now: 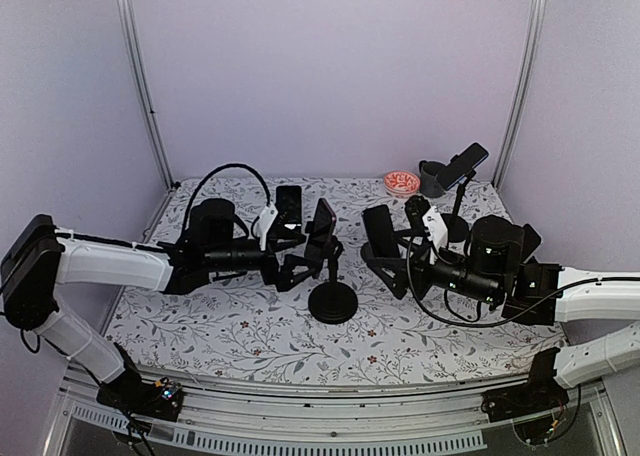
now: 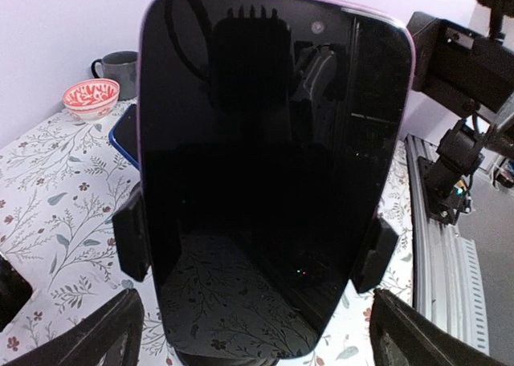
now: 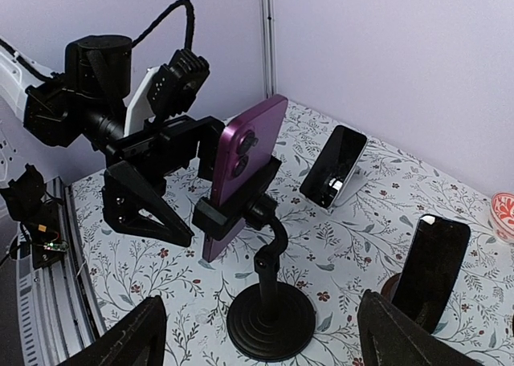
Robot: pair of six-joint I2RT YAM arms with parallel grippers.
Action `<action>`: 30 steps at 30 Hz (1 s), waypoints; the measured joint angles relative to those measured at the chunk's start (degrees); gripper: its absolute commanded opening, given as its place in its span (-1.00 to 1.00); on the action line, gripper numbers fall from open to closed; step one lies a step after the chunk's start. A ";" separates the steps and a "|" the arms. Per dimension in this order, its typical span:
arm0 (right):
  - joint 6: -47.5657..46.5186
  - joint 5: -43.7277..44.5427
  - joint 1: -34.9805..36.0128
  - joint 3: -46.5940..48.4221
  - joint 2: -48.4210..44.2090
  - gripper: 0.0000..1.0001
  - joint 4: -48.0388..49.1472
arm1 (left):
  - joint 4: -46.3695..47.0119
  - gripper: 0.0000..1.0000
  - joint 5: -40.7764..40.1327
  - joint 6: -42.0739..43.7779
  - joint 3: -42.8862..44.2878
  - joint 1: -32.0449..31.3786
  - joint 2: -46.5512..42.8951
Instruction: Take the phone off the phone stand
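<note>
A purple phone (image 3: 241,161) with a dark screen (image 2: 273,157) sits clamped in a black phone stand (image 3: 271,318) at the table's middle (image 1: 333,298). The stand's side clamps (image 2: 132,239) grip the phone's edges. My left gripper (image 1: 305,256) is open, facing the screen from close by, its fingers (image 2: 88,334) standing either side of the phone's lower end without touching it. My right gripper (image 1: 385,251) is open and empty, behind the phone and to the right of the stand, with its fingertips (image 3: 414,334) low in the right wrist view.
A second phone on a white stand (image 3: 333,167) sits behind (image 1: 289,206). A black phone (image 3: 431,270) stands near my right gripper. A third phone on a tall stand (image 1: 465,162), a grey mug (image 1: 432,178) and a red bowl (image 1: 402,182) are at the back right.
</note>
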 measured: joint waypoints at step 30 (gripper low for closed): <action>11.93 -8.72 -5.46 -1.88 -1.66 0.56 0.00 | 3.06 0.26 -7.80 -2.89 4.09 -5.90 6.38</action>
